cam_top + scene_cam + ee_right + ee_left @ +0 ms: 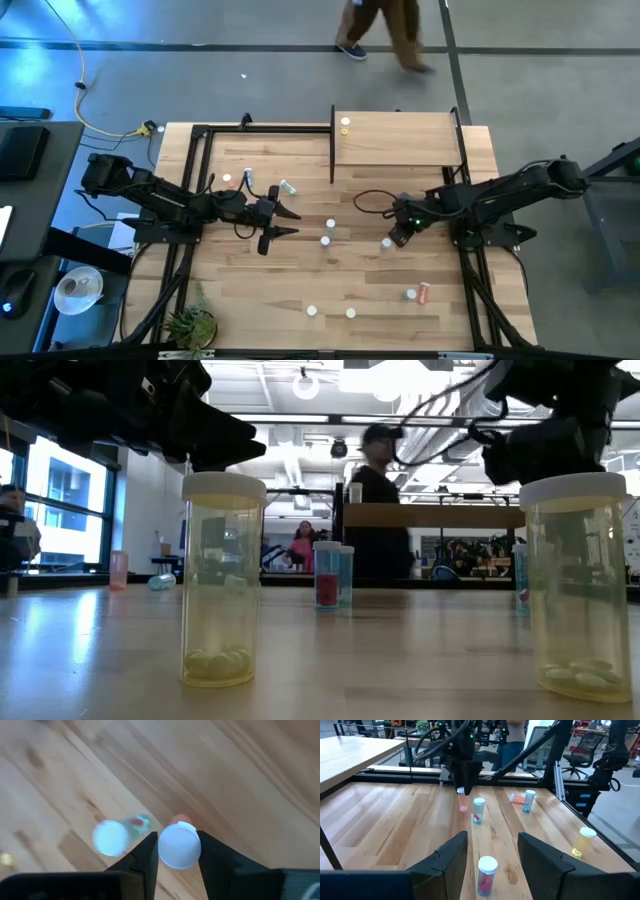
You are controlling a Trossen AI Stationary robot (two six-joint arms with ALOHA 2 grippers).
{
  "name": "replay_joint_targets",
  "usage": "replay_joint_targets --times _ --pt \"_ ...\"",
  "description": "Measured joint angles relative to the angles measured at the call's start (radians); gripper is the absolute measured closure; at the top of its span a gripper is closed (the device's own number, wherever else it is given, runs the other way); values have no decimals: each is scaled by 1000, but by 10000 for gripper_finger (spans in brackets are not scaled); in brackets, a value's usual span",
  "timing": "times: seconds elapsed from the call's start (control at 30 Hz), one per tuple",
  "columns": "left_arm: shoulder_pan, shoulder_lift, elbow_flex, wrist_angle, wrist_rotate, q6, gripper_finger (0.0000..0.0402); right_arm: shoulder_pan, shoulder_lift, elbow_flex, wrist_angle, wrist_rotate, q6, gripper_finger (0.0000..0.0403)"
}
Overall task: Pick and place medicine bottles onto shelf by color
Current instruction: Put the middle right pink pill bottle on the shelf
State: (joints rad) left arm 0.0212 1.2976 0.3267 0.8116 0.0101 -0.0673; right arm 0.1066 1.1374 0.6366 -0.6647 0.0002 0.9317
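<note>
White-capped pink bottle (179,845) clamped between right gripper (179,851) jaws; left gripper (492,851) jaws apart, empty.

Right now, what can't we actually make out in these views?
- Right hand: its fingers flank a white-capped bottle; the cap hides most of the body in the right wrist view.
- A second bottle beside it is blurred there.
- High view: the bottles' body colours are mostly too small to tell, including the one on the shelf.
- Low view: both hands are cut off by the top edge.
- Left hand: open; the upright bottle only appears in the gap, standing on the table beyond it.
</note>
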Motion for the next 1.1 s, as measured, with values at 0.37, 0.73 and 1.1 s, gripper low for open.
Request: replay_joint_targets --times 0.37,0.73,1.1 --pt "0 0 0 -4 0 0 236 -2 0 251 -136 153 -146 298" --pt "0 0 0 -4 0 -4 236 -138 0 543 -358 332 -294 298" --pt "0 0 0 -6 0 -8 236 -445 0 681 -403 332 -453 298"
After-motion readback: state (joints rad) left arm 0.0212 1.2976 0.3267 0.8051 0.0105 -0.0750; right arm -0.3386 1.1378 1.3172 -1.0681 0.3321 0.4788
